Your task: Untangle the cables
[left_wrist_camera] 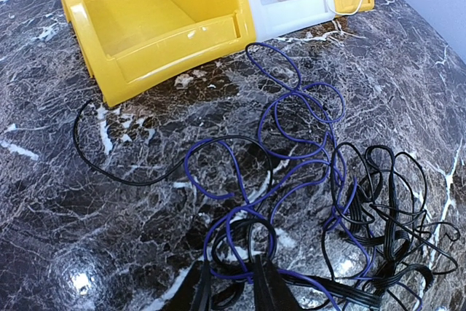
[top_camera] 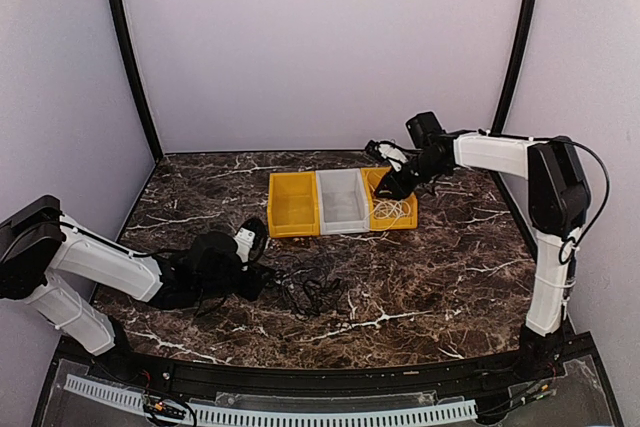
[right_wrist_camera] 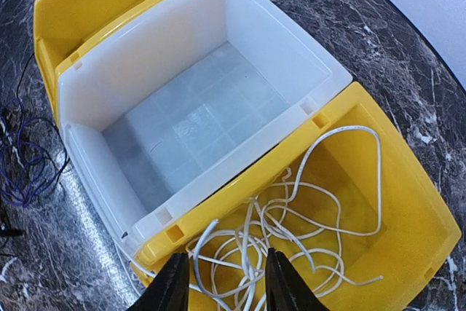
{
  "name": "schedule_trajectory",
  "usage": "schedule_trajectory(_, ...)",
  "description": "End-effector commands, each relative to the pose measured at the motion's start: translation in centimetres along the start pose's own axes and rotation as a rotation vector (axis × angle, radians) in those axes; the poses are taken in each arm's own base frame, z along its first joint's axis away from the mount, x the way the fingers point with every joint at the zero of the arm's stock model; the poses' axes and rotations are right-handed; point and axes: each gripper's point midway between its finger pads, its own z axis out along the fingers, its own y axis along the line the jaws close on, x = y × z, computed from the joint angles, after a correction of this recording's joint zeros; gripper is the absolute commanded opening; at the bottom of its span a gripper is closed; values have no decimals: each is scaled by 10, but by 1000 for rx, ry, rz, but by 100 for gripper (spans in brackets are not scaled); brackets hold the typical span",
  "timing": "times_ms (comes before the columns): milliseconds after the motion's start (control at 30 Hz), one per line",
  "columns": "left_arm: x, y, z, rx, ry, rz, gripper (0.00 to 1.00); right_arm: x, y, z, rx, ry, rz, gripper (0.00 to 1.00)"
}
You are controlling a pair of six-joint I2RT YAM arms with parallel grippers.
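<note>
I see the black-and-purple cable tangle (left_wrist_camera: 342, 194) on the desk just above-right of my nearer left tool (left_wrist_camera: 231, 293), fingers apart, strands crossing between, apparently unclamped; right tool (right_wrist_camera: 222, 285) gapes empty over the white cable (right_wrist_camera: 251, 245) in the lower-right yellow bin (right_wrist_camera: 415, 223).

Left arm (top_camera: 105, 265): stretched low and nearly flat, reaching rightward from its base at the near left. Left gripper (top_camera: 255, 237) points rightward, tilted down; in the wrist view its fingers (left_wrist_camera: 268, 289) stand a narrow gap apart. Right arm (top_camera: 548, 247): upper link upright, elbow high, forearm running level toward the left. Right gripper (top_camera: 393, 187) tips downward, jaws spread wide, with both fingers (right_wrist_camera: 171, 288) visible at the wrist view's lower edge.
</note>
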Motion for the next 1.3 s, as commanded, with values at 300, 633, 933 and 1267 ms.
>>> schedule_trajectory(300, 2, -1, 0, 4, -3, -8, 23, 11, 6, -9, -28, 108, -208, 51)
schedule_trajectory(633, 3, 1, -2, -3, -1, -17, 24, 21, 7, 7, -74, 170, -265, 41)
schedule_trajectory(933, 6, 0, 2, 4, 7, -34, 24, 17, 7, 2, -67, 166, -295, 39)
schedule_trajectory(1267, 6, -2, 4, 8, 9, -33, 25, 26, 11, -8, -56, 217, -437, 48)
